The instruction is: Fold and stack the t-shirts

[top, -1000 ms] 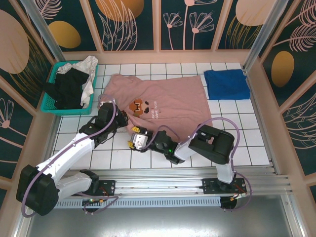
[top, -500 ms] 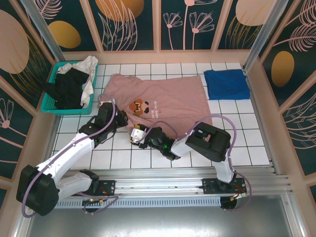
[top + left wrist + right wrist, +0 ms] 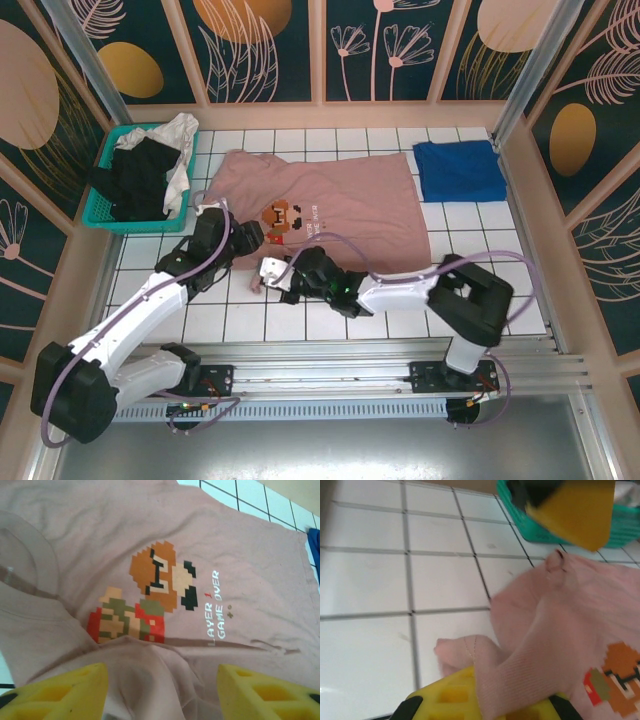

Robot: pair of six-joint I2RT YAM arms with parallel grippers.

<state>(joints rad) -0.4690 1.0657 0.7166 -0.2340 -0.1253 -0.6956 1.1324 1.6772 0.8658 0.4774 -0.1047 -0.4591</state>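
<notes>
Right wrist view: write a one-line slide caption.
Right gripper shut on an edge of the dusty-pink t-shirt over the white tiled table, teal basket behind.

The dusty-pink cotton t-shirt (image 3: 540,645) partly hides the right gripper's (image 3: 487,707) yellow fingertips (image 3: 445,700); the teal plastic basket (image 3: 625,530) is blurred and cropped.

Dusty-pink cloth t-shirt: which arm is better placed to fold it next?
Right, probably: the right tool is shut on the dusty-pink cloth t-shirt; the left tool stands open above it.
</notes>
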